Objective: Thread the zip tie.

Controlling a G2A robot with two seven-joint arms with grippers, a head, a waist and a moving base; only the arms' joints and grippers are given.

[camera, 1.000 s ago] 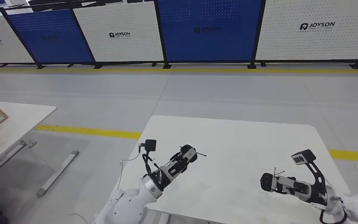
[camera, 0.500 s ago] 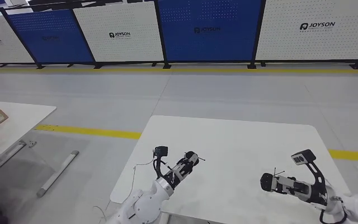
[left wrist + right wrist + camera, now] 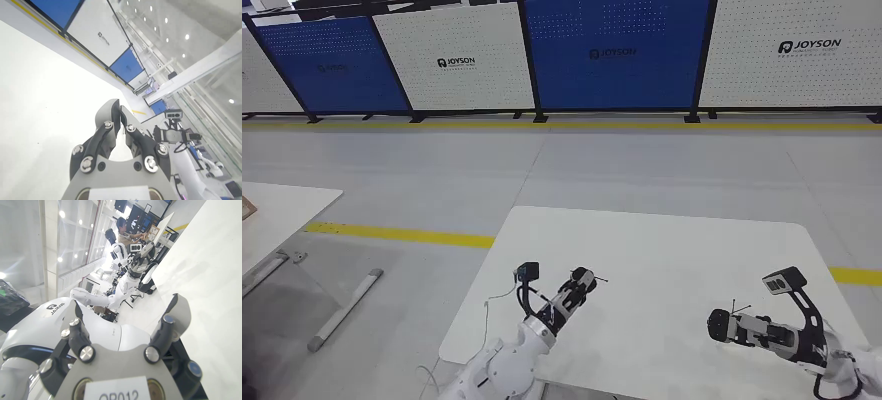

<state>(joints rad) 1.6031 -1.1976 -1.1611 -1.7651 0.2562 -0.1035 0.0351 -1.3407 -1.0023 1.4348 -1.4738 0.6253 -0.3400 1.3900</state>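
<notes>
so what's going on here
A two-armed robot is working on threading a zip tie above a white table. Its left gripper is shut; whether there is a zip tie in it can't be told at this size. The right gripper hangs open, well apart, so nothing is threaded yet.

My left gripper (image 3: 119, 108) has ribbed rubber pads (image 3: 115, 121), matt black links (image 3: 94, 140) and shiny metal screws (image 3: 107, 124); the table (image 3: 37, 85) is smooth, matt.

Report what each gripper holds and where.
The left gripper is shut; whether it holds anything, and which part of a zip tie that might be, is too small to tell. The right gripper is open, holding nothing.
</notes>
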